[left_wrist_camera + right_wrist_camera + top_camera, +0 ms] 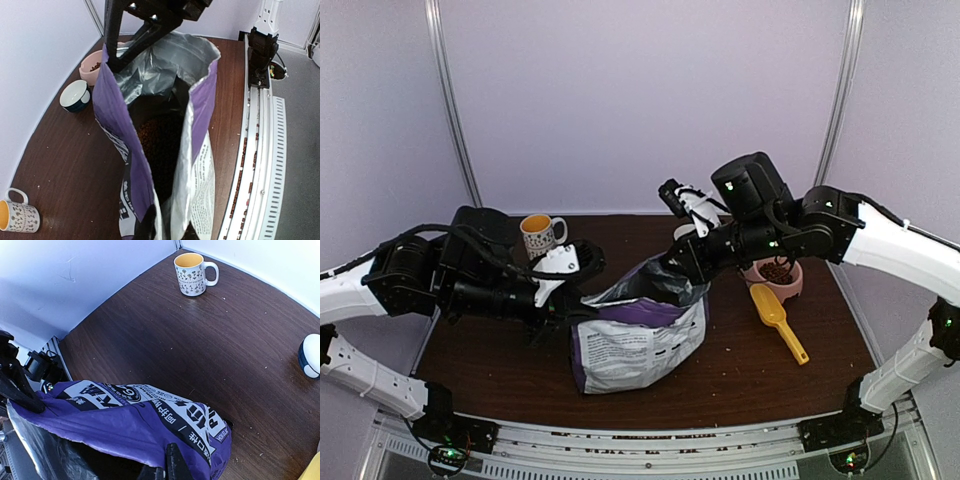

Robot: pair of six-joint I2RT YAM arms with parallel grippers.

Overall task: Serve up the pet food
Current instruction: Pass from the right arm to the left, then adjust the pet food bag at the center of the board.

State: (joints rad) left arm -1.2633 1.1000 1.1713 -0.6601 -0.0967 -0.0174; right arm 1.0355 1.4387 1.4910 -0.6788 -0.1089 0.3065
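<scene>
One bag [640, 345], one mug [540, 235], one scoop [775, 315], one pink bowl [796, 284], one blue bowl [75, 107].

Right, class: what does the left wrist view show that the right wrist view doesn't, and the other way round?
Only the left wrist: brown kibble down inside the purple bag, and the pink bowl. Only the right wrist: the big white characters spread across the bag's front. Both: the purple bag itself, the patterned mug and the brown table.
</scene>
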